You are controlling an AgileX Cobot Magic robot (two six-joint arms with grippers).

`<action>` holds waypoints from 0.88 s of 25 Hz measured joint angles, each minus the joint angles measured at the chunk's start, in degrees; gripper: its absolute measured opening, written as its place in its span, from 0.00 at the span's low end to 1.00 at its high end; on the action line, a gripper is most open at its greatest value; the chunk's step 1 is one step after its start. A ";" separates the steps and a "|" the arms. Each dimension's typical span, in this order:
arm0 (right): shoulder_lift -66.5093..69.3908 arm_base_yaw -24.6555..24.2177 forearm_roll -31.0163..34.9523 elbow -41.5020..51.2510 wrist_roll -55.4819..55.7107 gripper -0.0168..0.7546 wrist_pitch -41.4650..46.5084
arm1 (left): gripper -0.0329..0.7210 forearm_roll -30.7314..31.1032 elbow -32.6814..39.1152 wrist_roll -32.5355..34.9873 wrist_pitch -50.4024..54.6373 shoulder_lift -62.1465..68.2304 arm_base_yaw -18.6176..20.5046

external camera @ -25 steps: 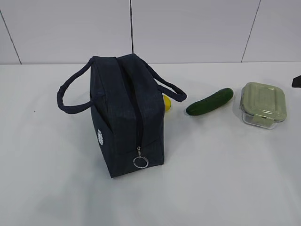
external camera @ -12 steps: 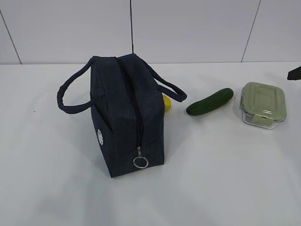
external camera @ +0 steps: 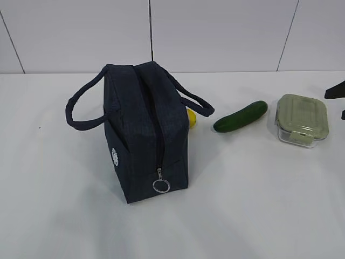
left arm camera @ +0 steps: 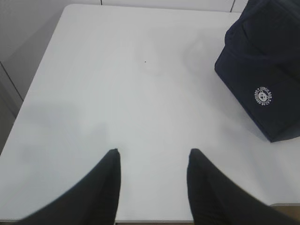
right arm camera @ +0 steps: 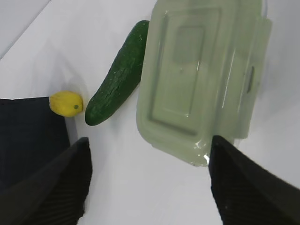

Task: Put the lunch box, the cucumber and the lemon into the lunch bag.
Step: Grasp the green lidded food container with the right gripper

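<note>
Right gripper (right arm camera: 147,183) hangs with its jaws wide apart and holds nothing. The lunch box (right arm camera: 201,75) sits just in front of it and a bit to one side, closer to one finger than the other, so the jaws are not yet around it. This arm is the near one; in the exterior view only a dark bit of it peeks in at the right edge, beside the box. The left gripper (left arm camera: 152,161) is about half open, also empty, over bare table (left arm camera: 117,84) with the lunch bag (left arm camera: 267,70) off to its side. The cucumber (external camera: 240,116) lies between the box and the bag, its long way slanting toward the bag. The lemon (external camera: 191,117) rests right against the bag, partly hidden behind it. The bag stands upright with its zipper open, ring pull (external camera: 161,186) at the near end, but nothing can be seen inside. The box has its green lid on, and what is in it cannot be told. It looks like the box will be picked up first.
</note>
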 joint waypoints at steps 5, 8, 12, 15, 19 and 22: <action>2.51 -0.11 -1.58 -3.40 -0.23 0.77 -0.15 | 0.49 0.00 -0.56 0.11 -2.13 3.54 0.00; 4.81 -0.63 -2.23 -6.09 -0.23 0.77 0.31 | 0.49 0.00 -0.81 0.11 -2.35 3.89 0.00; 9.79 -2.44 -1.73 -10.09 -0.23 0.77 3.13 | 0.49 0.00 -0.79 0.11 -2.45 4.01 0.00; 13.91 -3.79 2.13 -13.06 -2.21 0.77 7.40 | 0.49 0.00 -0.79 0.20 -2.45 4.01 0.00; 18.95 -4.65 5.68 -16.26 -4.21 0.77 9.14 | 0.49 0.00 -0.79 0.20 -2.45 4.01 0.00; 21.52 -4.75 6.18 -17.13 -5.46 0.77 9.24 | 0.49 0.00 -0.79 0.20 -2.45 4.01 0.00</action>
